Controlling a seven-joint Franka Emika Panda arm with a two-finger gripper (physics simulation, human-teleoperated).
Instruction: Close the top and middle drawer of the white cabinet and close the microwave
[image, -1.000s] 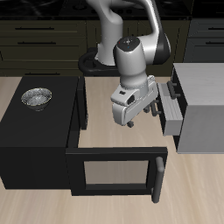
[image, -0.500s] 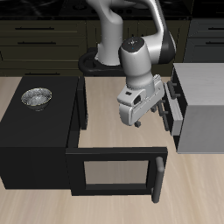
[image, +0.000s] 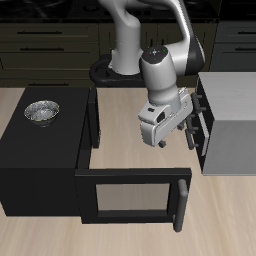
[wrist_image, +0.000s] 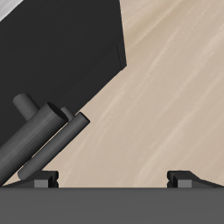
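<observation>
The white cabinet (image: 232, 120) stands at one side of the table. Its top drawer (image: 201, 97) is shut, with a dark bar handle. Just below, the middle drawer (image: 203, 143) stands out from the cabinet face. My gripper (image: 186, 130) is open and empty, and its fingers are right against the middle drawer's front. The microwave (image: 40, 160) is a black box at the other side, and its door (image: 130, 195) hangs wide open toward the table's front edge. The wrist view shows my gripper (wrist_image: 114, 178) with both fingertips (wrist_image: 39, 180) far apart, above a black surface with a dark bar handle (wrist_image: 48, 131).
A metal bowl (image: 42, 112) sits on top of the microwave. The open microwave door reaches across the table below my arm, its handle (image: 185, 203) close to the cabinet's front corner. Dark kitchen cabinets (image: 50, 40) run along the back.
My gripper has moved sideways toward the white cabinet. The middle drawer's front now sits closer to the cabinet face. The microwave door has not moved.
</observation>
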